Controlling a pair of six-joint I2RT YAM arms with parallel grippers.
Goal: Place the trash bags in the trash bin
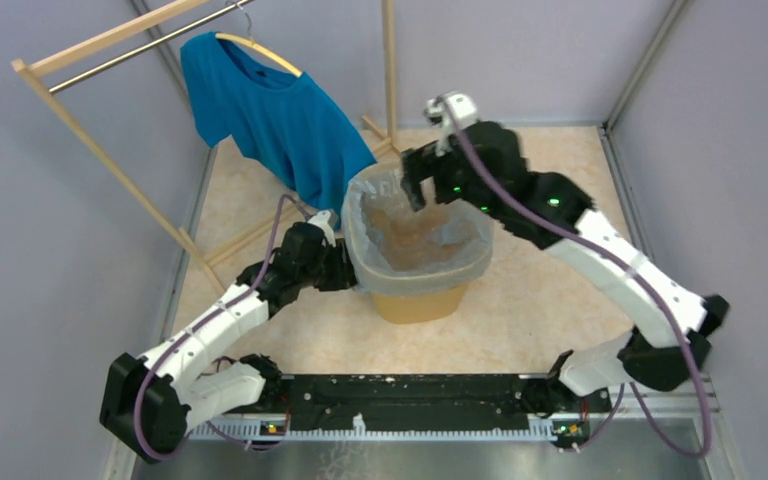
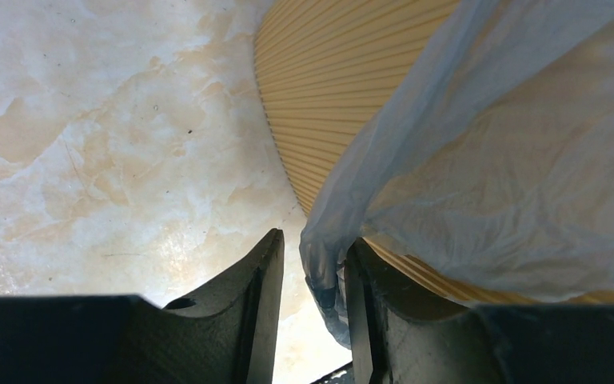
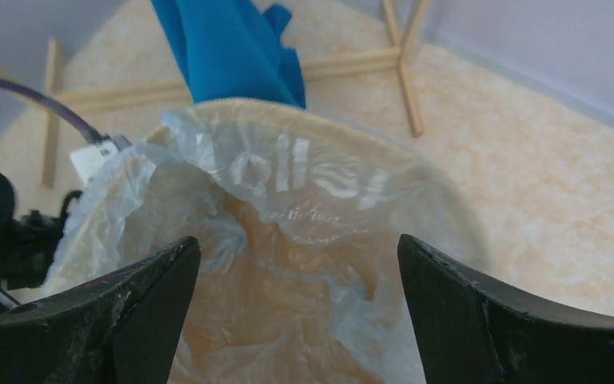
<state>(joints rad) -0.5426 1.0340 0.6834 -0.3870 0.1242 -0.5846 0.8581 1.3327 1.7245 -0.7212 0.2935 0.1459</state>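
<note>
The yellow trash bin (image 1: pixel 420 305) stands upright in the middle of the floor. The pale blue-grey trash bag (image 1: pixel 420 240) lines it, with its edge folded over the rim and hanging down the outside. My left gripper (image 1: pixel 348 272) is at the bin's left wall, below the rim. In the left wrist view the ribbed bin wall (image 2: pixel 328 72) and the bag's film (image 2: pixel 512 184) fill the right side. A hanging corner of the bag lies between the left gripper's (image 2: pixel 316 240) narrowly open jaws, against the right finger. My right gripper (image 1: pixel 415 195) hovers wide open over the bin's far rim, and in its wrist view the right gripper (image 3: pixel 297 240) faces the lined inside of the bag (image 3: pixel 288 184).
A teal T-shirt (image 1: pixel 280 120) hangs on a hanger from a wooden clothes rack (image 1: pixel 110 45) at the back left, close behind the bin. It also shows in the right wrist view (image 3: pixel 232 48). Grey walls enclose the marbled floor (image 1: pixel 560 290).
</note>
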